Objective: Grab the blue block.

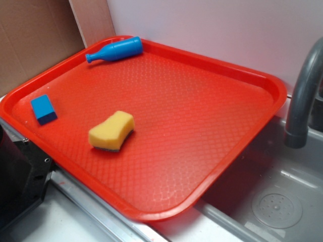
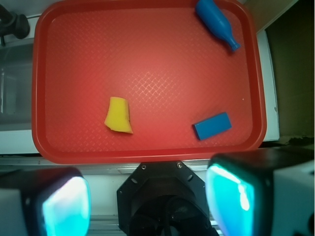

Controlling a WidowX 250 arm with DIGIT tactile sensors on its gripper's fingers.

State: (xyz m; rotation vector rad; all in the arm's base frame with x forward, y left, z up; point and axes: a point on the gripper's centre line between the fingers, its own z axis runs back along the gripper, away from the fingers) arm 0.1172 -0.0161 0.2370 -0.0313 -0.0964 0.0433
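Note:
The blue block (image 1: 44,109) lies flat near the left edge of the red tray (image 1: 202,166). In the wrist view the blue block (image 2: 212,126) sits at the tray's lower right, near the rim (image 2: 147,156). My gripper (image 2: 147,204) is open and empty, held high above the robot base, short of the tray; its two cyan pads (image 2: 230,196) stand wide apart at the bottom of the wrist view. The gripper does not show in the exterior view.
A yellow sponge (image 1: 111,131) (image 2: 119,115) lies mid-tray. A blue bottle-shaped toy (image 1: 114,50) (image 2: 217,22) lies at the tray's far corner. A grey sink (image 1: 275,201) with a grey faucet (image 1: 303,96) is to the right. The black robot base (image 2: 162,196) is below the gripper.

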